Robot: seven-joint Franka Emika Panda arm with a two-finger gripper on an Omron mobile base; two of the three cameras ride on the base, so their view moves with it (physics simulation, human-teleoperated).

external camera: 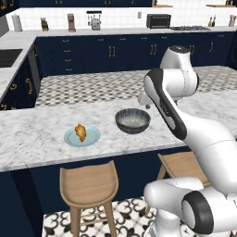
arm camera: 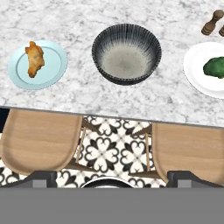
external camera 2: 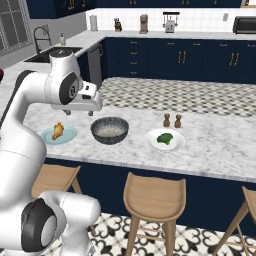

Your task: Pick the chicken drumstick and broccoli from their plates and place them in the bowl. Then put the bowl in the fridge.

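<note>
A: Where do we stand with the gripper (arm camera: 112, 177)?

B: In the hand view we look straight down past it. Its two dark finger tips (arm camera: 40, 178) stand spread wide apart at the bottom of that view, and nothing sits between them.

A: And the task's things, reckoned from it?

B: All lie below and ahead of the gripper on the marble counter (arm camera: 87, 94). The bowl (arm camera: 126, 53) is straight ahead of the fingers, upright, with only its pale speckled inside showing. To the left of it in the hand view we see the chicken drumstick (arm camera: 34, 58) lying on the pale blue plate (arm camera: 53, 65). To the right, the broccoli (arm camera: 215, 67) rests on the white plate (arm camera: 197, 74), and two small brown grinders (arm camera: 212, 22) stand just beyond that plate.

A: What is directly under the fingers?

B: Two wooden stools (arm camera: 39, 140) and patterned floor tile, on the near side of the counter edge. From the right base view, the hand hangs above the counter, apart from the bowl.
</note>
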